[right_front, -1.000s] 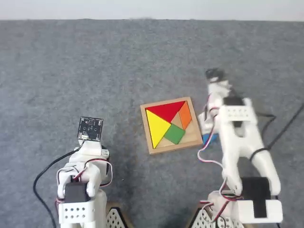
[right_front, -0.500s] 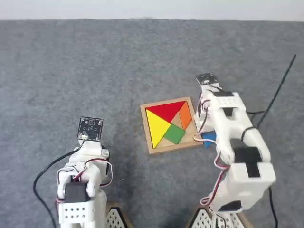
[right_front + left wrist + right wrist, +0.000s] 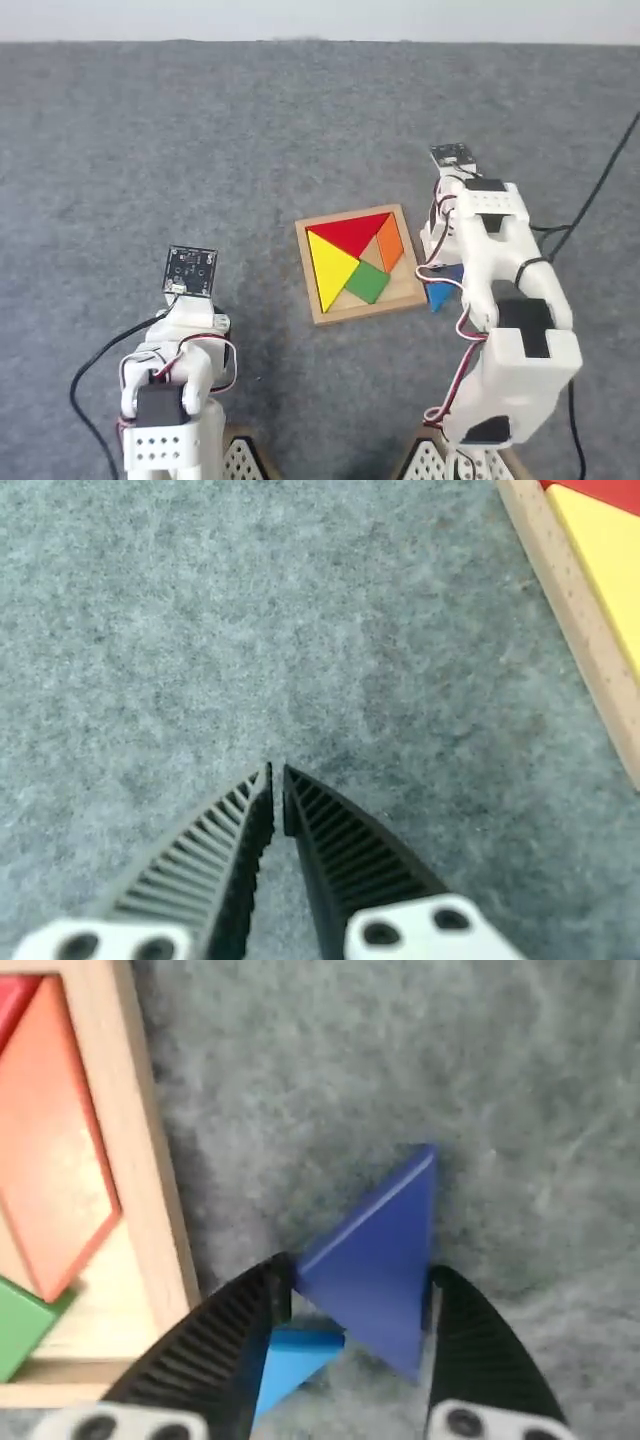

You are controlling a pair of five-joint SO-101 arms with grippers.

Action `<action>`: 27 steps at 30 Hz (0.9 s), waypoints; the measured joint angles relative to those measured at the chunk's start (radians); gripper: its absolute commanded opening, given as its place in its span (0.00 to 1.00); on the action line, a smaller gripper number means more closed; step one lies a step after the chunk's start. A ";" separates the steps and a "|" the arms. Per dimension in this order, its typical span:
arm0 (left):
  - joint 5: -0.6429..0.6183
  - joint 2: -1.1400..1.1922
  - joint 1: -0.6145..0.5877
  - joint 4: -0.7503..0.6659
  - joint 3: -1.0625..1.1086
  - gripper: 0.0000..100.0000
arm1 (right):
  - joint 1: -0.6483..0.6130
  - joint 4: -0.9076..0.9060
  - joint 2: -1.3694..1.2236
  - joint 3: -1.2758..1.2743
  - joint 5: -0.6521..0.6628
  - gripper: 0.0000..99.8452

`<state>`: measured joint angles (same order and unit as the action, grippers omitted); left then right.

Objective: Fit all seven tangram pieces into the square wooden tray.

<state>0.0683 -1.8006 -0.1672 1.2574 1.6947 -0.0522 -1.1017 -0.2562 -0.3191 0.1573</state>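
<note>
Jaws on my right gripper [image 3: 360, 1276] are clamped on the dark blue triangle [image 3: 385, 1245]. One ribbed finger presses a corner and the other presses the opposite edge. The triangle's far point sticks out past the fingertips over the grey mat [image 3: 200, 150]. A lighter blue piece [image 3: 296, 1352] lies on the mat below the jaws, tucked partly under the triangle and close to one finger. I cannot tell whether that finger touches it.

Just outside that finger runs the wooden rim of the tray [image 3: 150, 1160], near the gripper but apart from the held triangle. Inside the rim, on the side nearest the jaws, I see the orange parallelogram [image 3: 50, 1140], with the green square [image 3: 14, 1332] towards the gripper's base and bare wood between the two and the rim.

From the high view the tray also holds the red triangle [image 3: 350, 232] and the yellow triangle [image 3: 330, 268], both on the side away from the right jaws. The corner nearest those jaws is bare wood.

Jaws on my left gripper [image 3: 278, 772] are together, with only a thin slit between the ribbed faces and nothing in them. They hang over plain mat. The tray's rim crosses well beyond the tips and off to one side, with a strip of yellow showing inside it.
</note>
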 measured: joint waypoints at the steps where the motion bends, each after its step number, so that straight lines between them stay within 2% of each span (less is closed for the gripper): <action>1: 0.000 0.000 0.000 0.000 0.000 0.02 | 0.002 -0.006 0.020 0.000 0.012 0.19; 4: 0.000 0.000 0.000 0.000 0.000 0.02 | -0.009 -0.034 0.124 0.000 0.104 0.19; 10: 0.000 0.000 0.000 0.000 0.000 0.02 | -0.129 -0.057 0.253 -0.002 0.249 0.19; 18: 0.000 0.000 0.000 0.000 0.000 0.02 | -0.331 -0.057 0.256 -0.038 0.606 0.19; 23: 0.000 0.000 0.000 0.000 0.000 0.02 | -0.354 -0.057 0.256 -0.133 0.904 0.19; 27: 0.000 0.000 0.000 0.000 0.000 0.02 | -0.354 -0.057 0.256 -0.172 1.063 0.19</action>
<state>0.0683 -1.8006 -0.1672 1.2574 1.6947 -0.4066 -1.1584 0.0000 -0.4910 1.2206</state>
